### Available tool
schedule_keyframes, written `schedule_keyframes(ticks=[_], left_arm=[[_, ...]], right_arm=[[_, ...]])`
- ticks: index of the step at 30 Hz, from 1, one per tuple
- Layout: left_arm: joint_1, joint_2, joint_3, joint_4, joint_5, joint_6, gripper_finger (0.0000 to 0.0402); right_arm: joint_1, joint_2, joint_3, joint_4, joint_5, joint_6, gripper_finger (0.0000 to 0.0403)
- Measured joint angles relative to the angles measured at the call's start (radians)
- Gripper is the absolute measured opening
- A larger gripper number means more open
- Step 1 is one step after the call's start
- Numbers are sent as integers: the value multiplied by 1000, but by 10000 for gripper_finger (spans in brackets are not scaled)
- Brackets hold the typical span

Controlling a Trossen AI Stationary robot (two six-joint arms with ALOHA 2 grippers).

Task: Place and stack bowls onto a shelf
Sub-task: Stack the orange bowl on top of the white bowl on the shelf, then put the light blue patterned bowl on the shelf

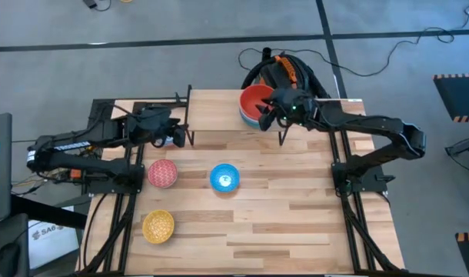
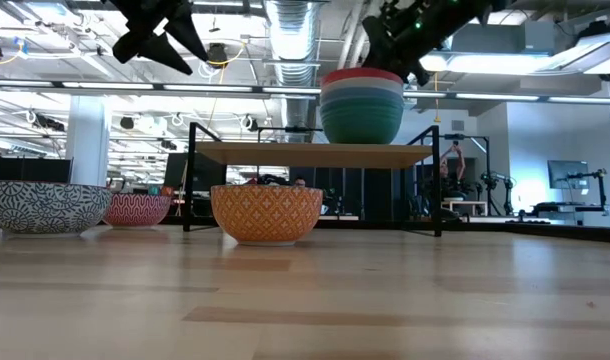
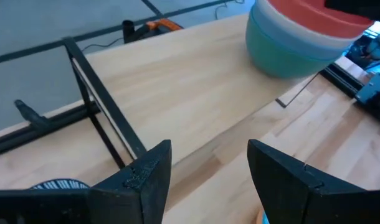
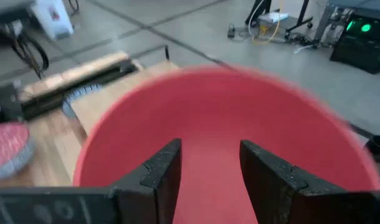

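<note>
The shelf stands at the table's far side. On its right end sits a nested stack of bowls, red bowl on top, the green bottom bowl's base on the board. My right gripper hovers open just above the red bowl's hollow, clear of the rim in the low view. My left gripper hangs open and empty just left of the shelf's left end. A pink patterned bowl, a blue bowl and a yellow bowl stand on the table.
The shelf's left half is bare board, with thin black legs at its end. A black and orange bag lies beyond the table's far edge. Bare tabletop stretches across the near right.
</note>
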Motion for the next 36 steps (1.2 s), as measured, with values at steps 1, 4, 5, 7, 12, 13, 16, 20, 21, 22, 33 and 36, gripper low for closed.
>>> schedule_keyframes(ticks=[1, 4, 5, 7, 12, 13, 16, 20, 21, 22, 33, 36], left_arm=[[-6, 0, 0, 0, -1, -5, 194], [-29, -2, 0, 4, -4, -23, 194], [-39, -1, 0, 3, -7, -27, 194], [-63, -1, 0, 3, -22, -38, 194], [-124, 1, 0, 5, -60, -53, 194], [-133, 6, 0, 13, -60, -53, 194], [-167, 19, 0, 43, -57, -63, 194], [-221, 60, 0, 95, -56, -73, 194], [-237, 76, 1, 126, -57, -79, 194], [-253, 92, 2, 143, -56, -85, 194], [-426, 323, 24, 217, -86, -269, 194], [-449, 403, 54, 220, -92, -298, 194]], right_arm=[[0, 3, 0, 3, 0, -5, 187], [0, 9, 0, 31, 3, -20, 187], [0, 8, 0, 41, 3, -22, 187], [0, -11, 2, 48, 3, -23, 187], [14, -81, 20, 48, 2, -32, 187], [20, -97, 20, 44, 1, -36, 187], [45, -140, 21, 39, 1, -30, 187], [97, -181, 21, -22, 8, 50, 187], [115, -189, 22, -46, 25, 99, 187], [131, -198, 22, -83, 42, 154, 187], [435, -251, 20, -391, 183, 518, 187], [527, -257, 21, -416, 202, 604, 187]])
